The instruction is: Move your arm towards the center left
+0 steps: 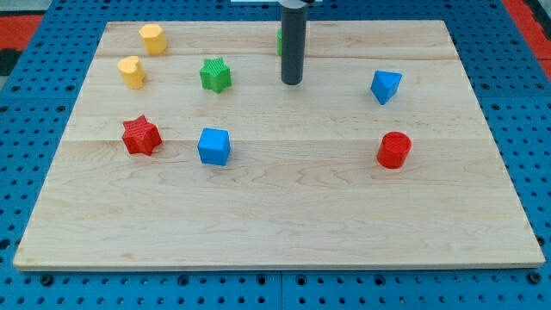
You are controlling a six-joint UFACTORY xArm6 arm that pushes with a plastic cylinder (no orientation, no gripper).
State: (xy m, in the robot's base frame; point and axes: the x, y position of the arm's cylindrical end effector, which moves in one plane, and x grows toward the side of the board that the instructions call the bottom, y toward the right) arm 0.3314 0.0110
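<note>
The pale wooden desk sits on a blue pegboard, and the straight dark rod comes down near the view's top, a little right of the middle. My tip rests on the wood there — there are no fingers on this arm, so nothing is held. A sliver of a green block peeks out from behind the rod on its left; its shape is hidden.

To the view's left of my tip lies a green star-shaped block, near but apart from it. Farther left stand two yellow blocks, a hexagonal one at the top and a rounded, heart-like one just below it. The centre left of the desk holds a red star-shaped block with a blue cube beside it — both well apart from my tip. On the view's right are a blue wedge-like block and, lower, a red cylinder.
</note>
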